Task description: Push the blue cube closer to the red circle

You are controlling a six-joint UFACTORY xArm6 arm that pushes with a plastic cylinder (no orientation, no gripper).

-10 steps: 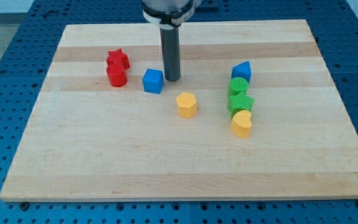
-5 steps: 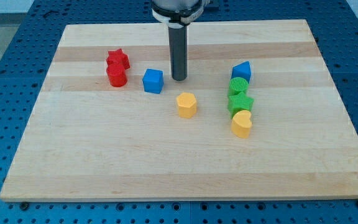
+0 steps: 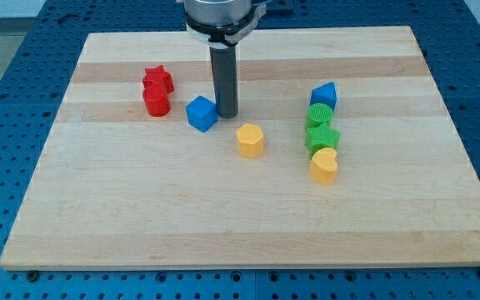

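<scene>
The blue cube [image 3: 201, 113] sits on the wooden board [image 3: 223, 208], left of centre near the view's top. The red circle [image 3: 156, 101], a short cylinder, stands to its left with a gap between them. My tip [image 3: 227, 113] rests at the cube's right side, touching it or nearly so. The cube is turned a little, one corner towards the view's bottom.
A red star [image 3: 158, 79] touches the red circle from above. A yellow hexagon [image 3: 250, 140] lies below and right of my tip. At the right stands a column: a blue block [image 3: 324, 94], a green cylinder [image 3: 320, 115], a green star [image 3: 322, 137], a yellow heart [image 3: 324, 165].
My tip swung right, then came back left and down against the blue cube. The cube slid slightly left and down and rotated a little.
</scene>
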